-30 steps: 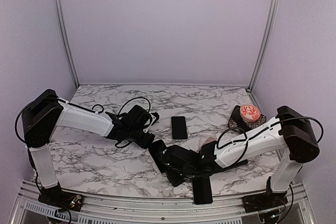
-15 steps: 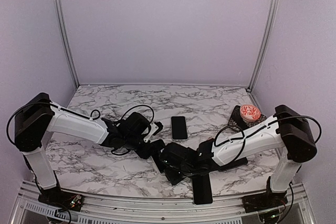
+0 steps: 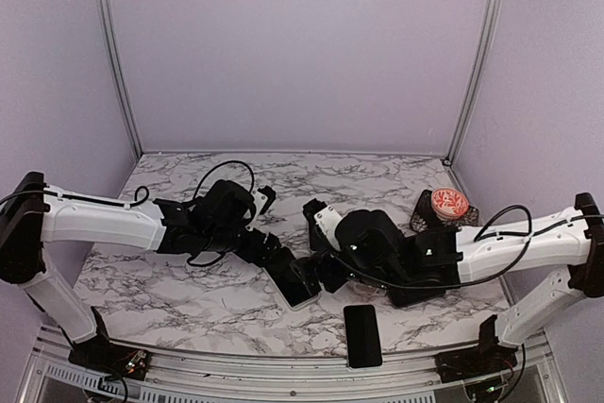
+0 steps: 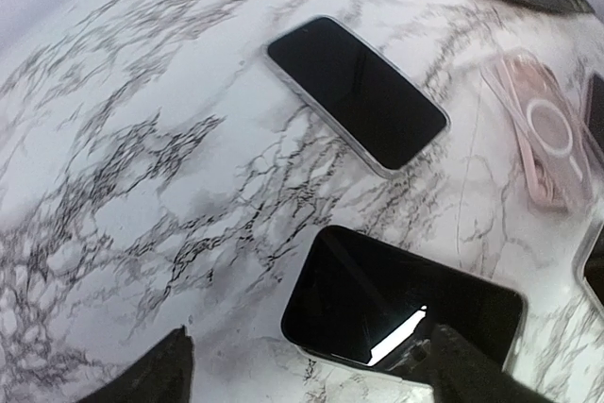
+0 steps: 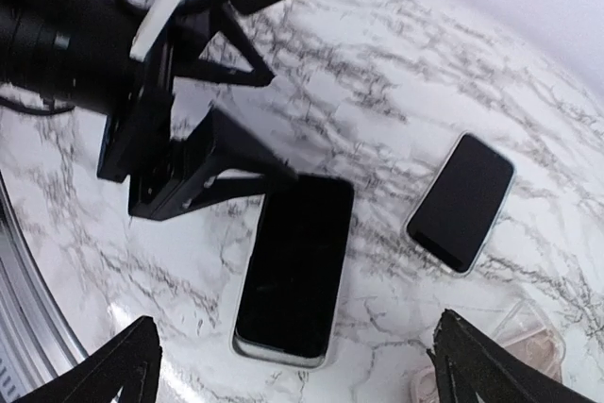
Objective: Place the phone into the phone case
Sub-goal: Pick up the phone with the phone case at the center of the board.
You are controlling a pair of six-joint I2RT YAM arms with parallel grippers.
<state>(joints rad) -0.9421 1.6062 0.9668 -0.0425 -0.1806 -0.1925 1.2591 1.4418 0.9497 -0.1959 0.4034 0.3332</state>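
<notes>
A black phone point(image 5: 294, 266) lies face up on the marble inside a clear phone case point(image 5: 283, 359) whose pale rim shows round its lower end. The same phone point(image 3: 297, 282) is at mid table in the top view and near the bottom of the left wrist view point(image 4: 401, 299). My left gripper point(image 3: 276, 228) is open, and one finger point(image 4: 472, 375) hovers over the phone's corner. My right gripper point(image 3: 319, 247) hovers open above the phone, holding nothing. Its fingers point(image 5: 113, 375) stand wide to either side.
A second bare phone point(image 4: 357, 93) lies further back, and an empty pink clear case point(image 4: 547, 129) lies to its right. A third dark phone point(image 3: 362, 335) sits by the front edge. A red and white round thing point(image 3: 448, 203) rests on a dark mat at the back right.
Both grippers have opened. The right gripper let go of the phone in its case and drew up and back over the middle. The left arm rose a little.
</notes>
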